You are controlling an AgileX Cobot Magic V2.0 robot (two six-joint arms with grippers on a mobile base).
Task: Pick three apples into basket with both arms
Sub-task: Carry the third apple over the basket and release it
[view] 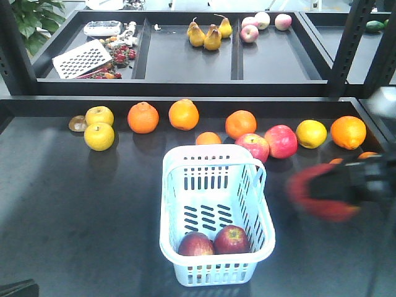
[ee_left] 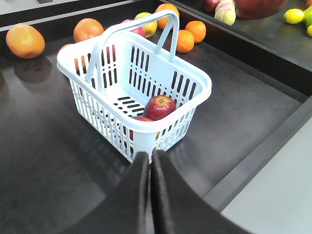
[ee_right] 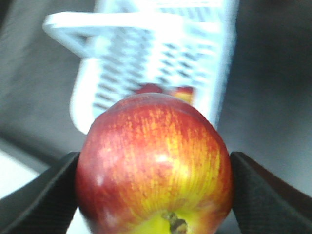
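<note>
The pale blue basket (view: 175, 204) stands mid-table with its handle up. Two dark red apples (view: 196, 244) (view: 231, 239) lie at its near end; in the left wrist view they are one apple (ee_left: 159, 106) and a second (ee_left: 140, 119) half hidden behind the basket wall (ee_left: 97, 105). My right gripper (ee_right: 155, 187) is shut on a third apple (ee_right: 153, 161), red streaked with yellow, held to the right of the basket (ee_right: 146, 48). Motion blurs this apple (view: 318, 193) in the front view. My left gripper (ee_left: 148, 156) is shut on nothing, well away to the left of the basket.
Behind the basket lies a row of oranges (view: 143, 117), yellow fruit (view: 99, 136) and two pinkish-red apples (view: 252, 146) (view: 281, 140). A raised back shelf holds pears (view: 212, 37) and peaches (view: 249, 32). Black shelf posts (view: 346, 43) stand at the back right.
</note>
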